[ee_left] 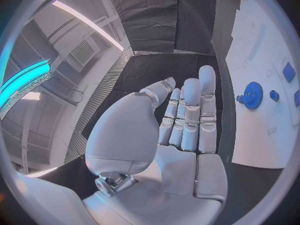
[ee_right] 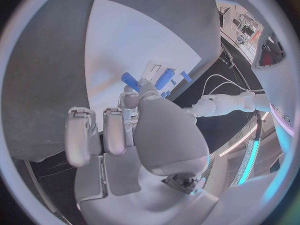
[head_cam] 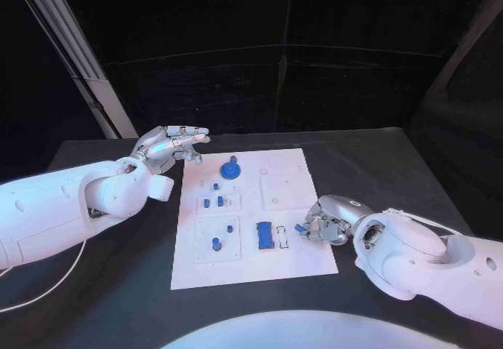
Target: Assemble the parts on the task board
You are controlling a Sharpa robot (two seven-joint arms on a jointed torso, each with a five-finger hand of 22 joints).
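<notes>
The white task board (head_cam: 251,262) lies in the middle of the black table. On it are a blue gear (head_cam: 230,171), a blue rectangular block (head_cam: 265,235) beside a white slot, and small blue pegs (head_cam: 216,243). My right hand (head_cam: 327,220) hovers at the board's right edge and pinches a small blue part (head_cam: 300,228) between thumb and finger; the right wrist view shows that part (ee_right: 130,79) at the fingertips above the board (ee_right: 125,40). My left hand (head_cam: 173,145) floats by the board's far left corner, fingers slightly curled and close together, holding nothing. The gear (ee_left: 252,95) lies beyond its fingertips (ee_left: 206,77).
Black table (head_cam: 398,167) surrounds the board, with bare room to the right and at the back. A white cable (head_cam: 52,287) trails on the table under my left arm. Dark curtains close off the back.
</notes>
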